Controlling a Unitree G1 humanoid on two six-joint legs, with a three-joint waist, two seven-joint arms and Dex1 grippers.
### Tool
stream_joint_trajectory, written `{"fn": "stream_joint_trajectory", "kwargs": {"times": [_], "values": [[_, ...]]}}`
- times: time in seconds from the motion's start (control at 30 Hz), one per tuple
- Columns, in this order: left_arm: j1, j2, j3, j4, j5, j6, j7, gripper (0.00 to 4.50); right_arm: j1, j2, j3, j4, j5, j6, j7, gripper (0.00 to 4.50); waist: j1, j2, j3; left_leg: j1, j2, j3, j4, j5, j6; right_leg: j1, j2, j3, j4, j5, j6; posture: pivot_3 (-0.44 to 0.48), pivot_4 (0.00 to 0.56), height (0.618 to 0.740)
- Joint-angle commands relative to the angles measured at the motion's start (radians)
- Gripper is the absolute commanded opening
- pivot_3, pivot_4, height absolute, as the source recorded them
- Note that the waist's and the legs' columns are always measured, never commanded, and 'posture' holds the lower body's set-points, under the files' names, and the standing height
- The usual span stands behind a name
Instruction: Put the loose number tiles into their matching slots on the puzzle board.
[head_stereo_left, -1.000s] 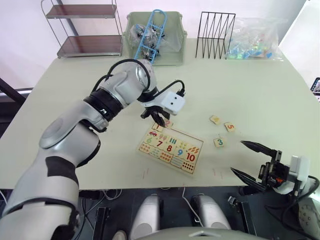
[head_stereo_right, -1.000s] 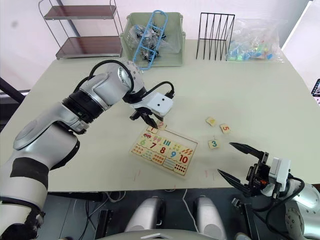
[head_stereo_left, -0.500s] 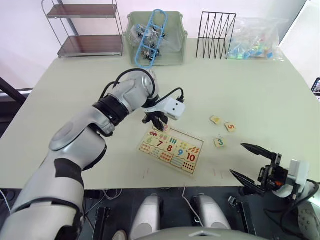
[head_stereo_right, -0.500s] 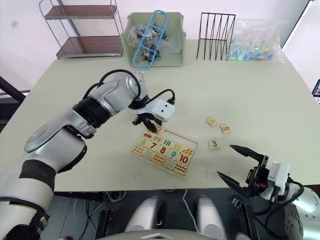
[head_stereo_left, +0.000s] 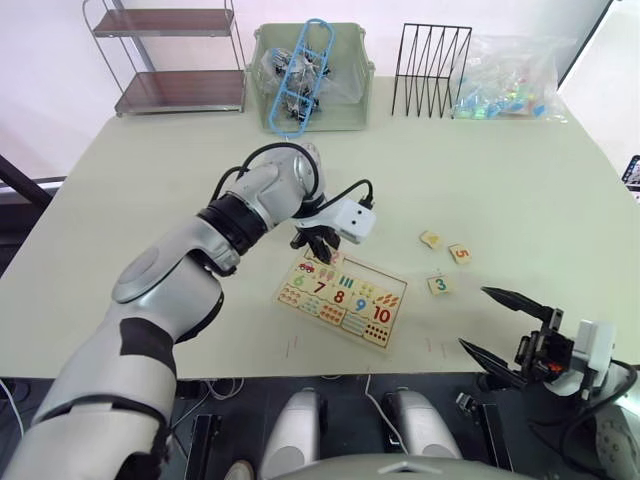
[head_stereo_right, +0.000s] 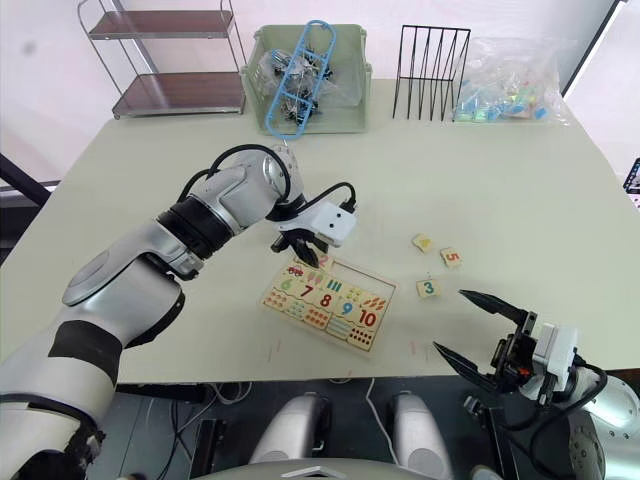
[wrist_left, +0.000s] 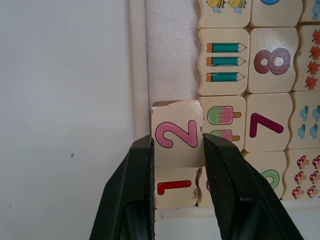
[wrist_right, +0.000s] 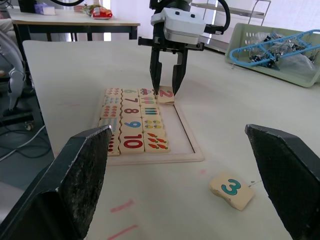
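Gripping tile 2 (wrist_left: 177, 138), left gripper (wrist_left: 177, 165) overhangs puzzle board (head_stereo_left: 343, 294).

A pink 2 is printed on the tile (wrist_left: 177, 134) between the left gripper's (wrist_left: 176, 165) fingers, at the board's (head_stereo_left: 341, 293) far edge. Beside it, a red 1 stands on the tile (wrist_left: 173, 187) in the corner slot. The board's pieces read 6, 7, 8, 9 and 10. Loose tiles on the table show a green 3 (head_stereo_left: 438, 285) and an orange 5 (head_stereo_left: 460, 254).
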Motion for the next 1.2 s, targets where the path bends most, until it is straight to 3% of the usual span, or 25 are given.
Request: {"fn": "stream_joint_trajectory", "kwargs": {"times": [0.03,0.53,1.2], "values": [[-0.002,-0.007,0.039,0.002,0.013,-0.006,-0.028,0.94,0.004,-0.001,-0.008,-0.03,0.009,-0.025,-0.007,4.5,0.0,0.0,0.0,0.0,0.0,0.0,0.0,0.0,0.0,0.0,0.0,0.0,0.0,0.0,0.0,0.0,0.15,0.739],[0.007,0.02,0.008,-0.026,-0.009,-0.023,-0.028,0.94,0.004,-0.002,0.003,-0.032,0.006,-0.034,-0.025,4.5,0.0,0.0,0.0,0.0,0.0,0.0,0.0,0.0,0.0,0.0,0.0,0.0,0.0,0.0,0.0,0.0,0.15,0.739],[0.006,-0.027,0.036,0.047,0.026,-0.072,-0.028,0.94,0.014,0.001,0.006,-0.03,-0.002,-0.047,-0.043,4.5,0.001,0.0,0.0,0.0,0.0,0.0,0.0,0.0,0.0,0.0,0.0,0.0,0.0,0.0,0.0,0.0,0.15,0.739]]}}
